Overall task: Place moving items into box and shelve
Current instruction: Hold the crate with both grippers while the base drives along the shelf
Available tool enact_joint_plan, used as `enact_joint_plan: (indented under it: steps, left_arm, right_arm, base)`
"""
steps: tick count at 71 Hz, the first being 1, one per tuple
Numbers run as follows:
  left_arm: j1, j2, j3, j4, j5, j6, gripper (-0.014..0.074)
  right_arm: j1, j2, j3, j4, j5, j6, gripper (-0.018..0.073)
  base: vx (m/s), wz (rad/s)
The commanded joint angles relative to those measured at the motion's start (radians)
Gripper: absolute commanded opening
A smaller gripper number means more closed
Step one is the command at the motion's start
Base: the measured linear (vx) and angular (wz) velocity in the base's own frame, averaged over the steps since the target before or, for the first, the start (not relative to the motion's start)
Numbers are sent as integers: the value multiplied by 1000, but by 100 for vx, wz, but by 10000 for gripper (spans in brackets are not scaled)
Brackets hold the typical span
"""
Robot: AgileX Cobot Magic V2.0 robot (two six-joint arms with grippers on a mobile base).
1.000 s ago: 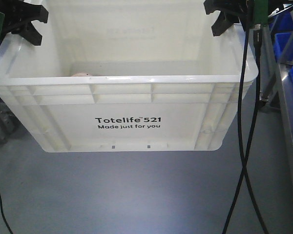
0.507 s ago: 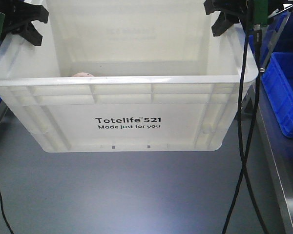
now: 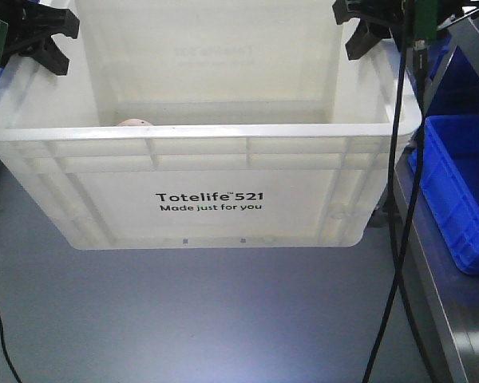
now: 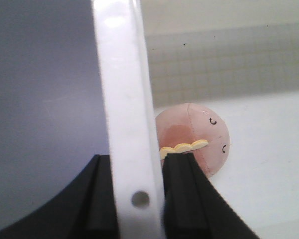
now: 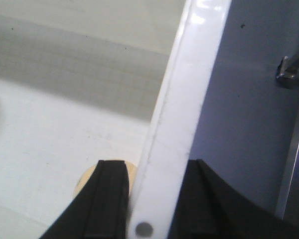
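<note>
**Box gripped at both end rims, two balls inside**

- Box (image 3: 303,191): white crate, open top, print "Totelife 521 Made just for you" on the near wall. It fills the middle of the front view, level, with grey floor (image 3: 223,319) below and in front of it.
- Left hand (image 4: 139,167): closed on the box's left rim. Wrist view shows one black finger on the outside of the rim and one on the inside, both pressed against the white plastic.
- Right hand (image 5: 154,172): closed on the right rim the same way, one finger on each side of the wall, touching it.
- Pink ball (image 4: 202,142): lies on the box bottom at the left end, just beside the left hand's inner finger. From the front only its top shows above the near rim. A small yellow scalloped strip is part of its face design.
- Yellowish ball (image 5: 84,183): on the box bottom at the right end, mostly hidden behind the right hand's inner finger; colour detail cannot be made out.
- Blue bin (image 3: 459,199): right of the box, apart from it.
- Black cable (image 3: 399,239): hangs from the right arm, crossing the box's right corner.
</note>
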Motion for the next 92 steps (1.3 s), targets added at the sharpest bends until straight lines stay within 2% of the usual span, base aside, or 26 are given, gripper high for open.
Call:
enact_joint_plan:
  steps: [1, 43, 92]
  left_arm:
    - [-17, -62, -44, -149, -117, 9, -17]
    - [-17, -62, -44, -149, -118, 9, -17]
    - [-17, -62, -44, -149, -118, 9, -17]
  right_arm:
    - [20, -64, -45, 170, -74, -38, -12]
    - [20, -64, -45, 170, -74, -38, -12]
    - [20, -64, -45, 170, -74, -38, -12]
  base:
    - [45, -18]
    - [47, -12]
    - [50, 10]
